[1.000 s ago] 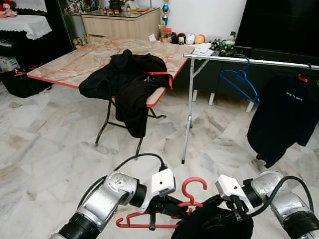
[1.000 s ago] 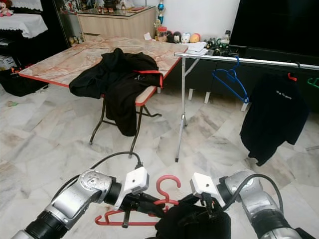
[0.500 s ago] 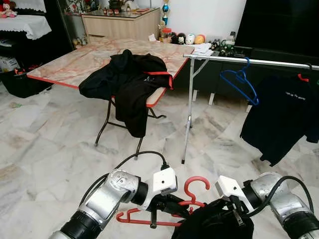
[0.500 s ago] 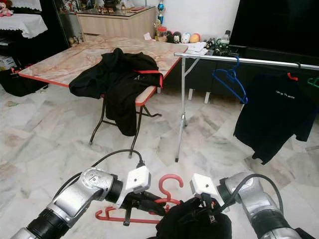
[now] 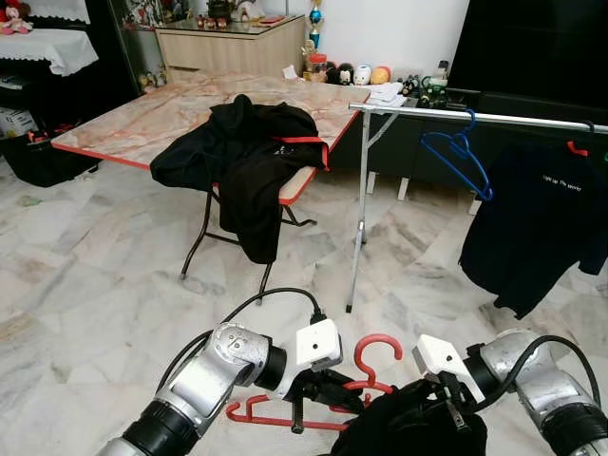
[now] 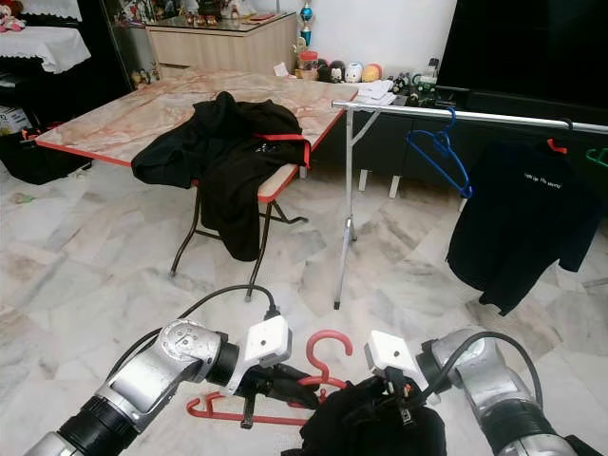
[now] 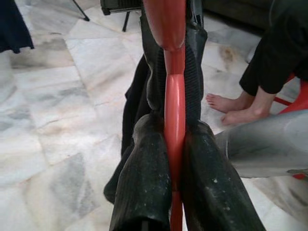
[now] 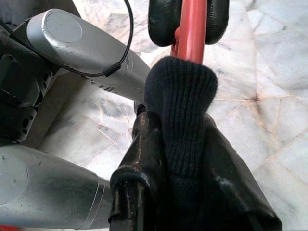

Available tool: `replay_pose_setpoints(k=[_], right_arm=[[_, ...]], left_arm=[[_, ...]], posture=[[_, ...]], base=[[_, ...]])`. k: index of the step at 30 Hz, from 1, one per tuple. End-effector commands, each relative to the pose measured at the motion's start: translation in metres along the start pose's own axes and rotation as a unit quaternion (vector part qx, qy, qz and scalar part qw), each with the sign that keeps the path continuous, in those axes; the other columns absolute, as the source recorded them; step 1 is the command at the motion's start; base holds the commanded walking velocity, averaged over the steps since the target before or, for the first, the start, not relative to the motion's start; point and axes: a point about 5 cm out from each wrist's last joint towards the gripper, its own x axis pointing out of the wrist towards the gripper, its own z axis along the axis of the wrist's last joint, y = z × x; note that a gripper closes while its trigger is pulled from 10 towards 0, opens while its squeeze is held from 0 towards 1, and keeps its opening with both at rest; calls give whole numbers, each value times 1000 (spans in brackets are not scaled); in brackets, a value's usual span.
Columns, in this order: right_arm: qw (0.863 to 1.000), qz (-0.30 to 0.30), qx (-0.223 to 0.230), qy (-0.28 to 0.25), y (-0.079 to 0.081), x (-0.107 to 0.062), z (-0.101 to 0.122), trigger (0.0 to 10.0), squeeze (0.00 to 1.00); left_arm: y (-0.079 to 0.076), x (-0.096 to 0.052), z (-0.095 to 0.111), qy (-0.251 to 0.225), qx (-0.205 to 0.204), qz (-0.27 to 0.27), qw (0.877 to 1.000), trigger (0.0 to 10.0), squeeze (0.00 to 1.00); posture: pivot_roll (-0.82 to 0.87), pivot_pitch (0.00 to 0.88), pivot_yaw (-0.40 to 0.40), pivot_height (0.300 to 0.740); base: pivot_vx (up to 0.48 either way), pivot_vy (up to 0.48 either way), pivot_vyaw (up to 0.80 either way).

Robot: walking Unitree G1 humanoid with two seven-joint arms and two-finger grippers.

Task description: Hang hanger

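A red plastic hanger (image 5: 372, 353) is held low in front of me, hook upward. My left gripper (image 5: 353, 399) is shut on the hanger (image 7: 174, 115), its black fingers (image 7: 144, 178) pressing either side of the red bar. My right gripper (image 5: 439, 410) is shut on a black garment (image 5: 408, 432) bunched beside the hanger; its black knit cloth (image 8: 180, 103) lies between the fingers. The silver clothes rail (image 5: 475, 118) stands ahead to the right with a blue hanger (image 5: 459, 152) and a dark T-shirt (image 5: 532, 223) on a red hanger.
A folding table (image 5: 152, 119) with a black jacket (image 5: 247, 157) draped over its edge stands ahead left. The rail's upright leg (image 5: 357, 223) stands on the marble floor between table and me. A seated person's bare feet (image 7: 231, 108) are beyond my right arm.
The dark T-shirt on the rail has swung from side to side. The red hanger and my left gripper have crept slightly to the right. Both grips are unchanged.
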Motion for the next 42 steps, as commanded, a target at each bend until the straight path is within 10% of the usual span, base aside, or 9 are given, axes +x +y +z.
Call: replay_pose_setpoints(k=[1, 6, 7, 26, 42], right_arm=[[1000, 19, 0, 13, 1, 4, -1, 0, 0], [1000, 13, 2, 16, 1, 4, -3, 0, 0], [1000, 13, 2, 18, 2, 5, -4, 0, 0], [998, -18, 16, 53, 3, 7, -19, 0, 0], [974, -226, 5, 12, -15, -32, -13, 0, 0]], left_arm=[[12, -6, 16, -12, 34, 35, 999, 10000, 0], [13, -6, 17, -21, 38, 39, 998, 10000, 0], [13, -6, 16, -21, 36, 40, 998, 10000, 1000], [3, -15, 9, -2, 31, -4, 1000, 10000, 1000], [22, -47, -22, -11, -43, 197, 979, 10000, 1000]], posture=[[-66, 0, 13, 740], [-69, 0, 15, 740], [-69, 0, 16, 740], [-65, 0, 15, 740], [-75, 15, 16, 740]], base=[[0, 0, 0], [0, 0, 0], [0, 0, 0], [0, 0, 0], [0, 0, 0]])
